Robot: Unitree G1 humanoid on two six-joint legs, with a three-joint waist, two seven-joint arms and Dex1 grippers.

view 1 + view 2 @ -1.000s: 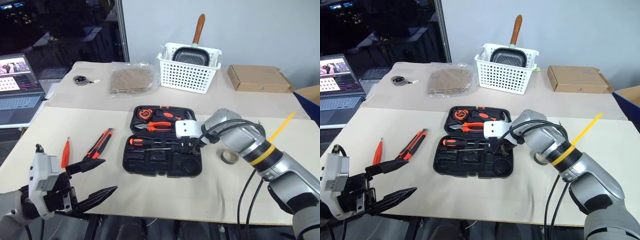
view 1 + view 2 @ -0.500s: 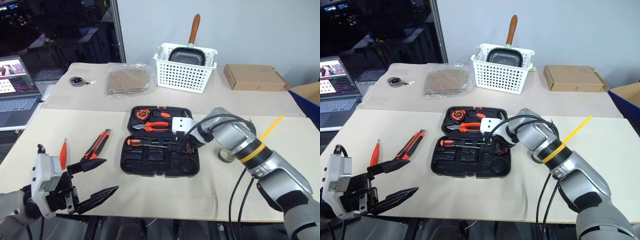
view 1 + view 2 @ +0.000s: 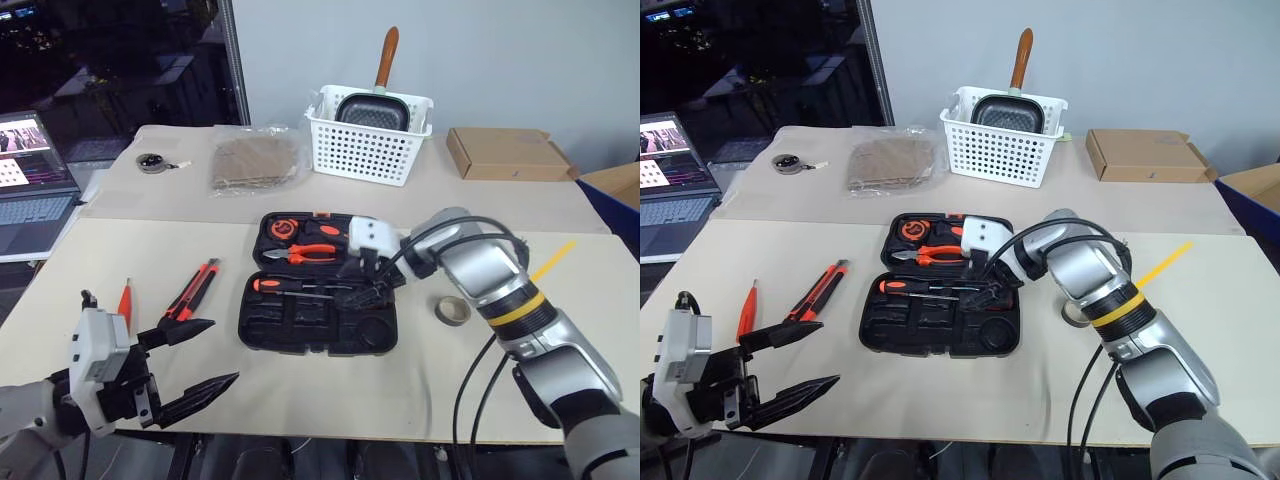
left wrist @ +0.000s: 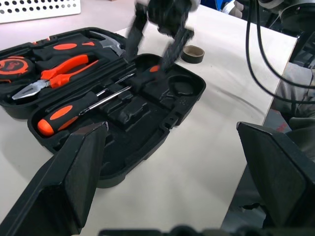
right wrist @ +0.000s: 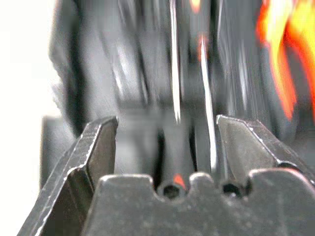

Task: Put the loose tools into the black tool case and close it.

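The black tool case (image 3: 318, 322) lies open mid-table, with pliers, a tape measure and screwdrivers (image 4: 74, 110) set in its recesses. Just above the screwdriver slots at the case's right side hovers my right gripper (image 3: 367, 285), open, with nothing between its fingers (image 4: 135, 29). A slim red screwdriver (image 3: 125, 300) and a red-and-black utility knife (image 3: 192, 291) lie on the table left of the case. A small grey tape ring (image 3: 452, 310) sits right of it. My left gripper (image 3: 222, 350) hangs wide open and empty over the table's near left edge.
At the back stand a white lattice basket (image 3: 368, 140) holding a pan, a flat cardboard box (image 3: 505, 153), a plastic-wrapped brown pad (image 3: 255, 162) and a small round tape (image 3: 152, 160). A laptop (image 3: 35, 175) sits far left. A yellow strip (image 3: 553, 258) sticks out beside my right arm.
My right gripper has lifted off the case's screwdriver slots, turned and spread its fingers, leaving the screwdriver lying in the case. The left gripper has stayed put.
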